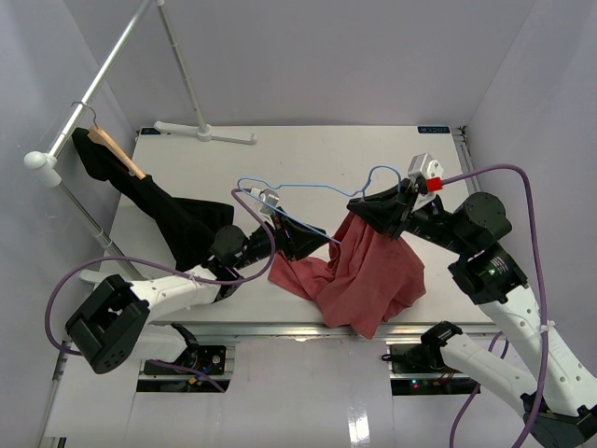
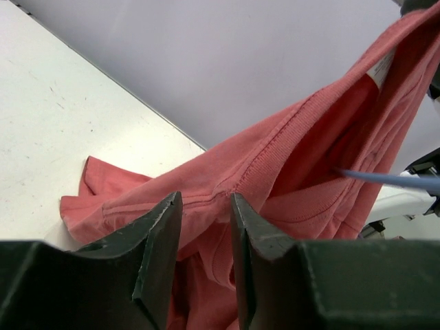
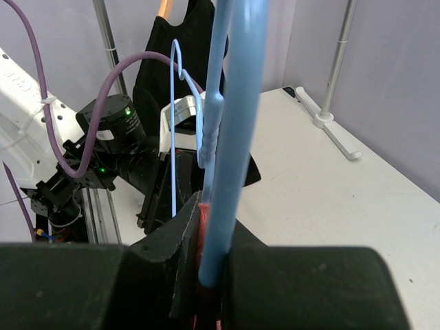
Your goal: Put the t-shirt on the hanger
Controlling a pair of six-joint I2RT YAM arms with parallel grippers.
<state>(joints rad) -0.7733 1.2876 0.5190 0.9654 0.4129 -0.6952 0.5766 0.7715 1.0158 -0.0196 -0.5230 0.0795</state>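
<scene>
The hanger is lying with its long axis running left to right across the middle of the top view. The right gripper is clamping shut on one end of it, at middle right, and a bit of red cloth is showing in the same pinch. The other end is reaching toward the left arm at centre left.

The t-shirt is hanging from that right-hand grip. It is spilling down toward the lower centre of the frame, with its bottom part resting on the table.

The left gripper is sitting right at the shirt's ribbed neck edge. Its fingers are standing apart with cloth showing in the gap. They are not pinching it, only straddling it.

In the left wrist view, the blue wire is coming in from the right edge and pointing into the neck opening. The opening is lying up and to the right of the fingers. The coming move is probably turning on this: the left arm is close to the collar and looks placed for drawing the neck along the wire.

Counting up, there are two hangers, this blue wire one and a wooden hanger on the rack at upper left. There are two garments, the red shirt and a black garment hanging from the wooden one.
</scene>
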